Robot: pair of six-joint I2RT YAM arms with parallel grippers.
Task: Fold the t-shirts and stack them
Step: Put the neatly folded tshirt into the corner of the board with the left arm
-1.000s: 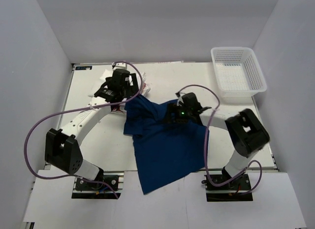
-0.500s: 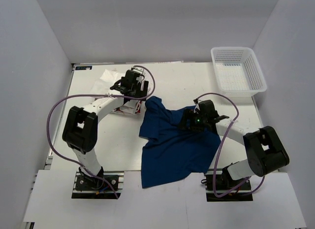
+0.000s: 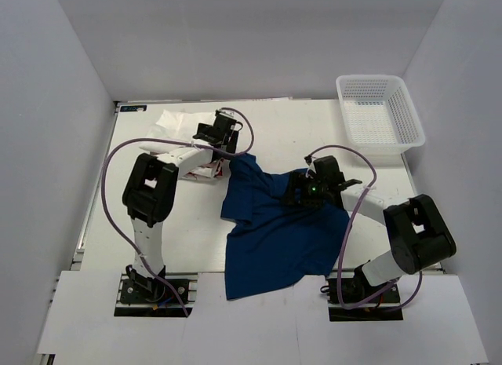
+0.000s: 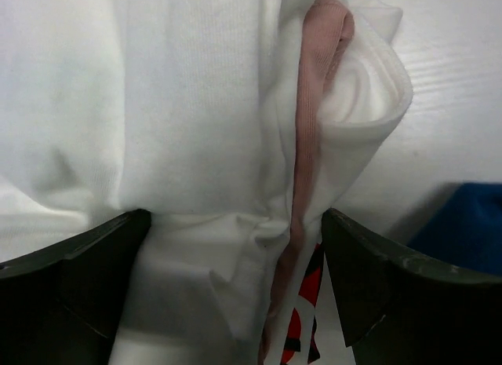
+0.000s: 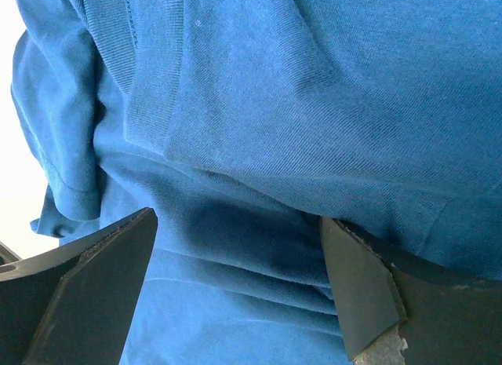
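top cam high above the near edge, looking down on the whole surface [image 3: 298,122], left wrist cam pressed close on white t-shirts [image 4: 157,106], right wrist cam equally close on navy t-shirt [image 5: 329,106], both cloth patches also in top view

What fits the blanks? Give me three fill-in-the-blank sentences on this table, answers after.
1. The right hand is over the ____ shirt.
2. The left hand is over the folded ____ shirts.
3. The basket stands at the far ____ corner of the table.
Missing words: blue; white; right.
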